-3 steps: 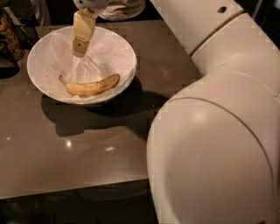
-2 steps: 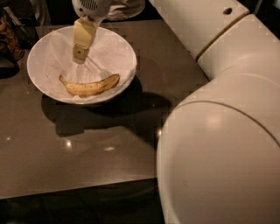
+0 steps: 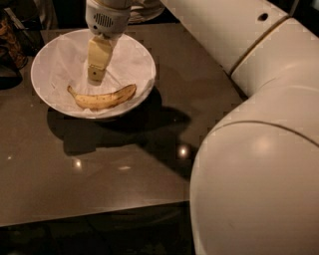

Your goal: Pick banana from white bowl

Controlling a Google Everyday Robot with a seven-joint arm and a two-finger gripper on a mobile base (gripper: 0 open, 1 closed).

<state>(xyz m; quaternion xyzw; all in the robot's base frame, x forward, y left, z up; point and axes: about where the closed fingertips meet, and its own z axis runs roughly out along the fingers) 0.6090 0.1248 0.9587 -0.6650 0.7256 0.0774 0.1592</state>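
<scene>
A yellow banana (image 3: 102,98) with brown speckles lies curved in the front part of the white bowl (image 3: 50,52), which is lined with crinkled white paper. My gripper (image 3: 95,74) hangs over the bowl from the white arm, its cream fingers pointing down just above and behind the banana's left half. It holds nothing.
The bowl stands at the back left of a dark glossy table (image 3: 164,149). My large white arm (image 3: 259,149) fills the right side of the view. Dark objects (image 3: 12,45) stand at the far left edge. Pale, wrinkled cloth (image 3: 147,10) sits behind the bowl.
My gripper has moved down, closer to the banana. The arm has shifted and the bowl and banana stay where they were.
</scene>
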